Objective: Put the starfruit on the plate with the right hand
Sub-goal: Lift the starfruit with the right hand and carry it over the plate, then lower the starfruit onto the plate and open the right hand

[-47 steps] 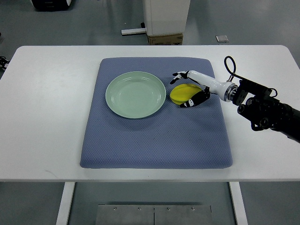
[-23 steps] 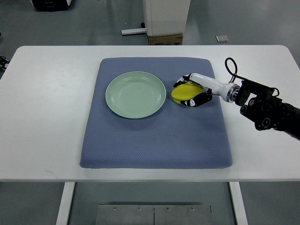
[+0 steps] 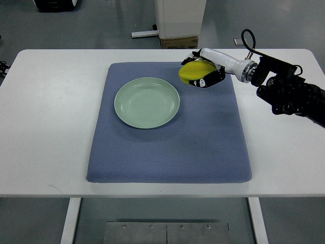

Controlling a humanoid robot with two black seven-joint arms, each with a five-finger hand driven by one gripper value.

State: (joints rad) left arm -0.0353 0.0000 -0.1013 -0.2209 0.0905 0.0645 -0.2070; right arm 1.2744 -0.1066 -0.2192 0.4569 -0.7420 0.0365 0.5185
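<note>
Blue-grey mat (image 3: 167, 147) on a white table (image 3: 45, 127), starfruit held in the right hand beyond the plate.

Nearest on the mat is bare padded cloth; past it, left of centre, sits the pale green plate (image 3: 147, 102), holding nothing. Farther back and to the right, the right hand (image 3: 203, 72) has its fingers curled around the yellow starfruit (image 3: 192, 72), above the mat's far edge, just beside the plate's rim but apart from it.
</note>
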